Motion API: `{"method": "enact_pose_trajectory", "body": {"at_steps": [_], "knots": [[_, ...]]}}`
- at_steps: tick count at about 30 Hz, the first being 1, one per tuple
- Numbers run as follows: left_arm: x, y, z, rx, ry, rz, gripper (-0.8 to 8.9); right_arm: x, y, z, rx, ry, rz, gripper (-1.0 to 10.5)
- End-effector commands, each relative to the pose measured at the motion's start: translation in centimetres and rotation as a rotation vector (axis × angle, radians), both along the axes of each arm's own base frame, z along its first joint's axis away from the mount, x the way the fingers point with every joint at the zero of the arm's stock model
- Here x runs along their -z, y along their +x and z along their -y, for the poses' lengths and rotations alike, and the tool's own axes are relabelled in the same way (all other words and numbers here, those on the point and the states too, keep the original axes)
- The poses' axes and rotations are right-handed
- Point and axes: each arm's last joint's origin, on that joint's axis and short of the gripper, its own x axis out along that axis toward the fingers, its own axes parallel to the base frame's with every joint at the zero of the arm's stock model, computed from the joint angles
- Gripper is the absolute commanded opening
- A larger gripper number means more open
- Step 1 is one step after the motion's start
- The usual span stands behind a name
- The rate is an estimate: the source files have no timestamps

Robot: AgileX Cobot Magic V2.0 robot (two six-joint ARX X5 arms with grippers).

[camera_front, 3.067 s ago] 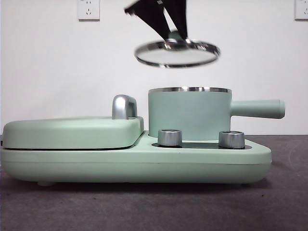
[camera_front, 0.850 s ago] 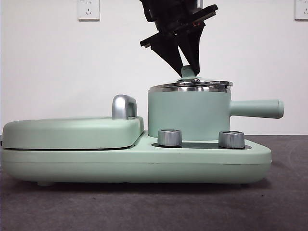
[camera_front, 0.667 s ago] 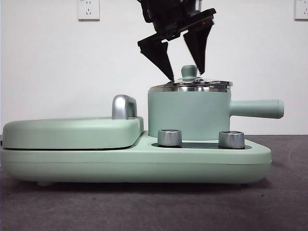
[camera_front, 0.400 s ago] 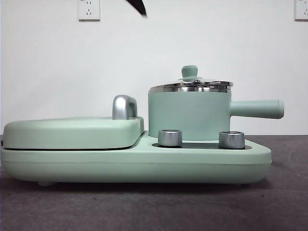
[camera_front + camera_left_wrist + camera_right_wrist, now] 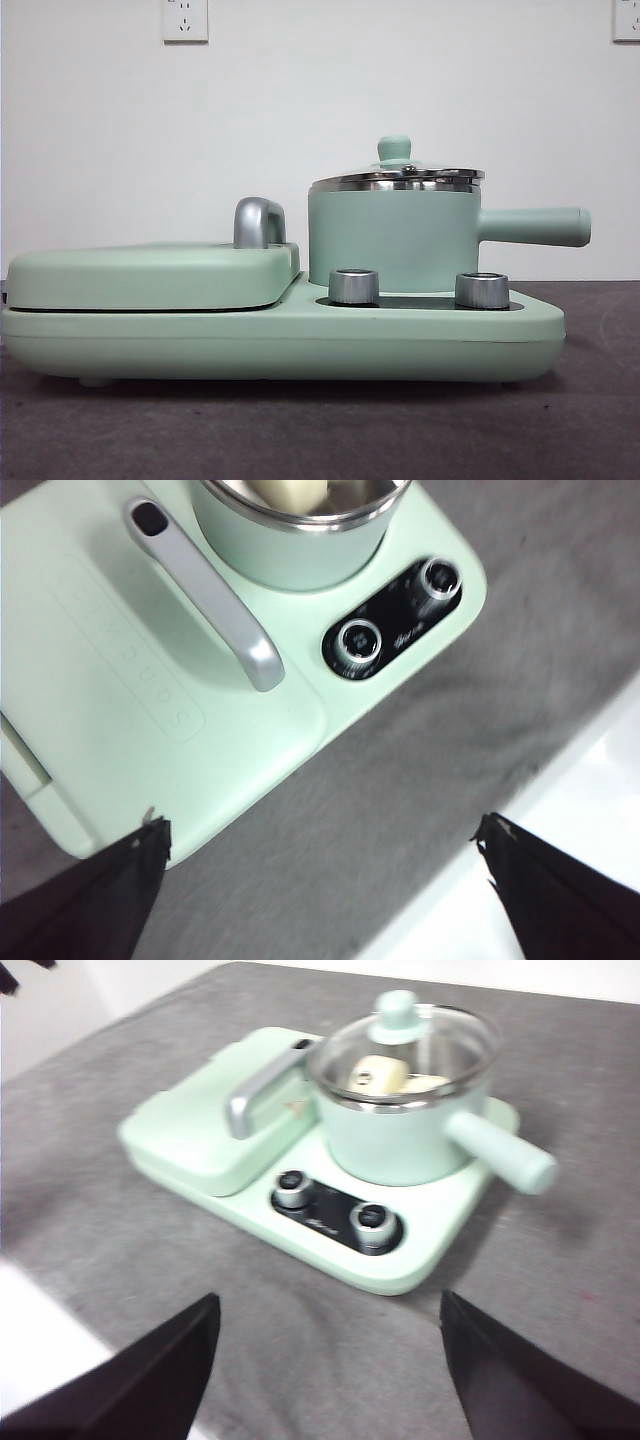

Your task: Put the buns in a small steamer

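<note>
Small steamer (image 5: 390,235), lidded, on desk (image 5: 300,430).
Buns (image 5: 385,1075) inside under glass lid (image 5: 405,1040); left fingers (image 5: 520,880) and right fingers (image 5: 490,1370) released, holding nothing.

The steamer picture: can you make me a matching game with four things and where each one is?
Things:
1. buns
2. glass lid
3. two silver knobs
4. chrome handle

Places:
A. on the flat griddle lid beside the pot
B. inside the small steamer, seen through the glass
C. on the black panel in front of the pot
D. resting on the pot's steel rim

Pairs: 1-B, 2-D, 3-C, 4-A
</note>
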Motion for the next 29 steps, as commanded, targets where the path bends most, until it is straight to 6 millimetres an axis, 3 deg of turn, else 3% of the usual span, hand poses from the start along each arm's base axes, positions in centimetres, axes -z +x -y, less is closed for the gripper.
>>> {"method": "enact_pose_trajectory", "body": {"at_steps": [1,7,8,9,10,11,17,29], "knots": [[2.1,-2.7,-2.4,-0.068,-0.103,0.025,5.01,-0.2,-0.1,0.0,-0.026,0.02,0.009,3.5],[6.2,-7.6,-6.9,-0.111,-0.286,0.137,4.95,-0.2,-0.1,0.0,-0.029,0.022,0.009,3.4],[6.7,-8.2,-7.5,-0.122,-0.309,0.143,4.77,-0.2,-0.1,0.0,-0.029,0.022,0.008,2.8],[7.1,-8.8,-8.1,-0.135,-0.33,0.148,3.94,-0.2,-0.1,0.0,-0.029,0.021,0.007,1.2],[7.5,-9.4,-8.6,-0.137,-0.342,0.155,2.31,-0.2,-0.1,0.0,-0.03,0.018,0.009,-0.2],[7.9,-9.9,-9.1,-0.135,-0.352,0.166,0.14,-0.2,-0.1,0.0,-0.027,0.018,0.01,0.3],[7.8,-11.5,-10.6,-0.15,-0.43,0.263,0.1,-0.3,-0.1,0.0,-0.021,0.018,0.017,0.2],[7.7,-12.0,-11.1,-0.147,-0.461,0.293,0.1,-0.3,-0.1,0.0,-0.019,0.018,0.018,0.2]]}}
